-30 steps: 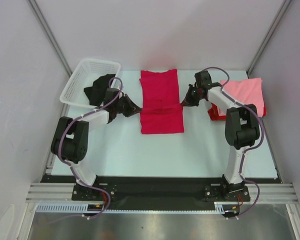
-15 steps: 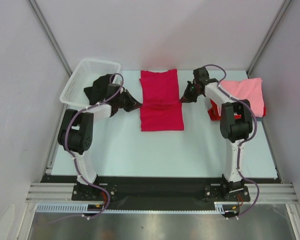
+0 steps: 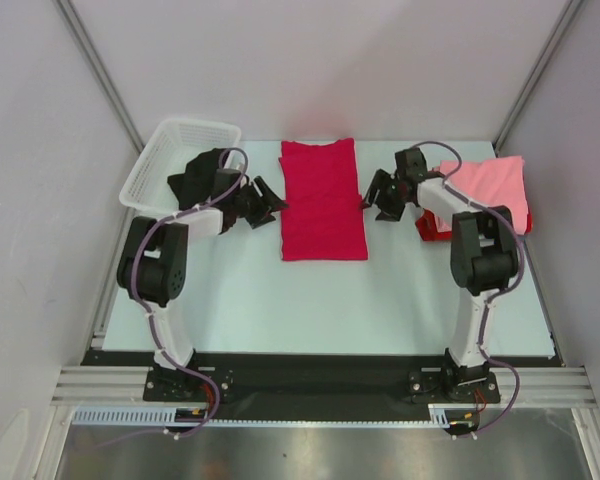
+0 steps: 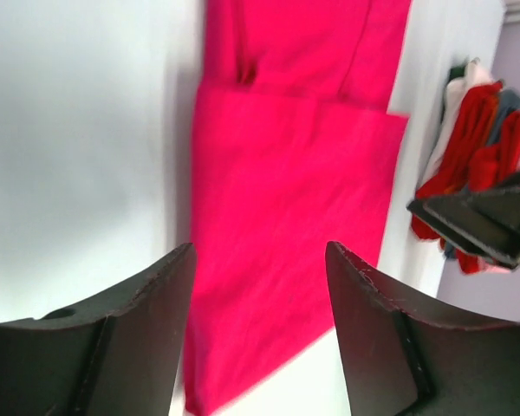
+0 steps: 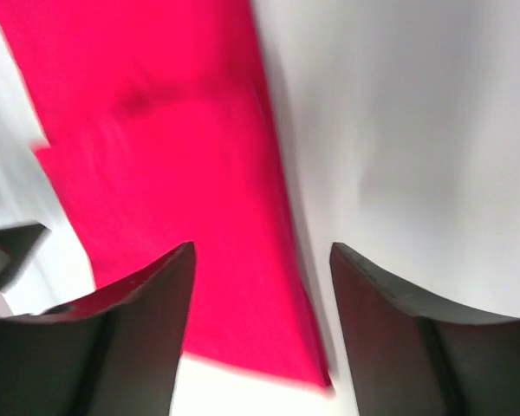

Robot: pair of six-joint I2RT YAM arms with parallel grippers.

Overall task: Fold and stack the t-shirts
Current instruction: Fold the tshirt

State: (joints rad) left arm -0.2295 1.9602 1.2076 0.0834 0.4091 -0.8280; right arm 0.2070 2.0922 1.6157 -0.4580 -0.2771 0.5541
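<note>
Released and flattened, the crimson t-shirt (image 3: 323, 205) lies twelve-to-six; left gripper (image 3: 269, 203) at its nine o'clock, right gripper (image 3: 372, 200) at three, both wide, empty, equally near.

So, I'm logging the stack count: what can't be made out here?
Top external: the light pink t-shirt covers the stack below; only a red edge shows, count unknown.
Top external: the left arm overlaps the black t-shirt.
Right wrist: the crimson t-shirt is blurred, cut by the frame.

High rear overhead view; close wrist views from opposite sides of the crimson t-shirt (image 3: 323, 205)
</note>
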